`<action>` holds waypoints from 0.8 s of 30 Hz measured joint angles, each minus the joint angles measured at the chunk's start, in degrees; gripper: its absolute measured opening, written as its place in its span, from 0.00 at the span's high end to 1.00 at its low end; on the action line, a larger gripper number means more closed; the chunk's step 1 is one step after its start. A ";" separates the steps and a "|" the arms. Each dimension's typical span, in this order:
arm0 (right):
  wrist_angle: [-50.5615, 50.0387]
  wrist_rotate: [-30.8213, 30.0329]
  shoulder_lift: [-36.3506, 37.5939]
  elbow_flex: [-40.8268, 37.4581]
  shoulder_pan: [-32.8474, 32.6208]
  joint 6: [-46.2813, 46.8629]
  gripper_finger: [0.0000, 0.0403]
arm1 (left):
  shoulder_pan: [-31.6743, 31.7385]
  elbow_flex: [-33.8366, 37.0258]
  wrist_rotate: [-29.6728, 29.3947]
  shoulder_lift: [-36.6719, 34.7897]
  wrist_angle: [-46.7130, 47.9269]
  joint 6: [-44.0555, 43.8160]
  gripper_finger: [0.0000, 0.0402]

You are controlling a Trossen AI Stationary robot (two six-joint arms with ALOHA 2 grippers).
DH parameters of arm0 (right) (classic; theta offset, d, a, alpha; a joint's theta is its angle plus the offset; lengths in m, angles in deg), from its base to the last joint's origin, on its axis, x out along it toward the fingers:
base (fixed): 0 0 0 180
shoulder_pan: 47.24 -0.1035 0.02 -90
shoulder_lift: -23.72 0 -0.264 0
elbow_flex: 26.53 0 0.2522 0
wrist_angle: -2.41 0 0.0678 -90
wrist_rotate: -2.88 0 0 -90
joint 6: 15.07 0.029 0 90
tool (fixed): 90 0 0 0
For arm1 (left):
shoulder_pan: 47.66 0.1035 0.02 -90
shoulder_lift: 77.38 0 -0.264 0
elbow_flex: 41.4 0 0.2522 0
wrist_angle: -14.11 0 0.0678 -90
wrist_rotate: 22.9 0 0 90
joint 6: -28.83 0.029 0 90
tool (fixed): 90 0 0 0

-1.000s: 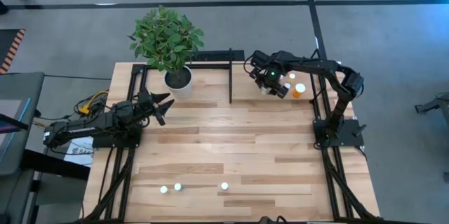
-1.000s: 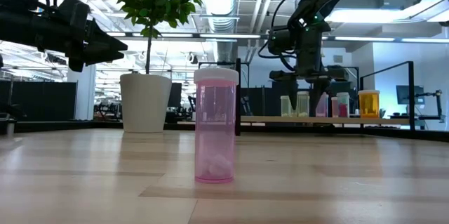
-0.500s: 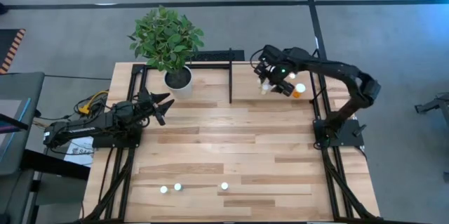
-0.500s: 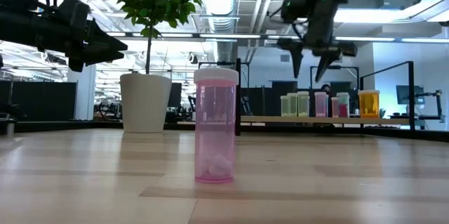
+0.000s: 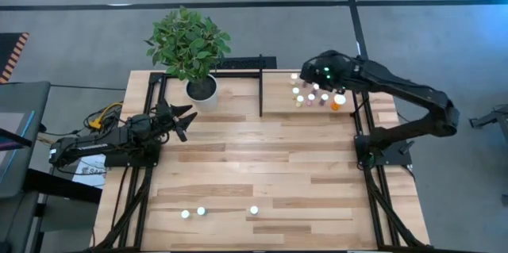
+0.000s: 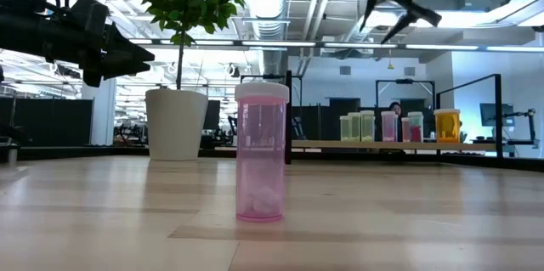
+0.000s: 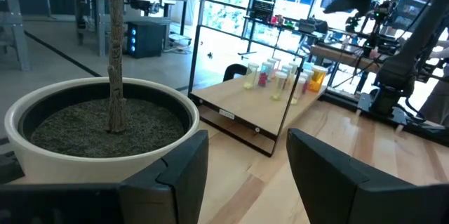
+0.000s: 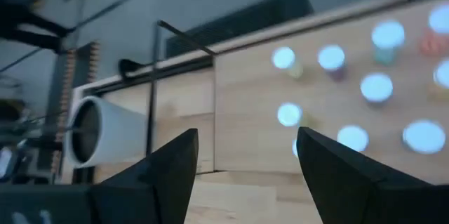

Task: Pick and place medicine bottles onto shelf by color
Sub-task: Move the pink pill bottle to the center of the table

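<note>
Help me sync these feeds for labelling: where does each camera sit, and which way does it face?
High: overhead, facing down; both arms, shelf.
Low: tabletop height, facing level past a pink bottle; both grippers high.
Left wrist: on the left arm, facing the plant pot; open left gripper.
Right wrist: above the shelf, looking down; open right gripper.
All four share the shelf's bottles.

Medicine bottles [image 8: 377, 87] on the shelf [image 8: 252, 90] show blurred.

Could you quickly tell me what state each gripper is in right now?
Left gripper: open, empty, beside the plant pot.
Right gripper: open, empty, above the shelf.
</note>
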 joint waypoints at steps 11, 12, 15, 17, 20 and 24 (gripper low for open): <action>17.68 14.46 23.38 -23.03 3.54 -9.90 0.41 | -0.01 -0.02 0.00 0.01 0.00 0.00 0.55; 19.01 15.40 25.68 -25.18 3.51 -9.94 0.41 | 0.00 -0.02 0.00 0.00 0.00 0.02 0.55; 24.22 17.17 31.48 -31.10 2.13 -12.09 0.42 | -0.01 -0.02 0.00 0.02 0.00 0.00 0.55; 27.84 17.55 34.76 -34.64 0.52 -15.50 0.42 | -0.01 -0.02 0.00 0.01 0.00 0.02 0.55; 33.08 17.75 38.93 -39.00 -2.27 -19.96 0.42 | -0.02 -0.02 -0.02 0.00 0.00 0.00 0.55; 35.72 17.69 45.11 -44.29 -5.40 -21.69 0.42 | 0.00 -0.02 -0.01 0.01 0.00 0.01 0.55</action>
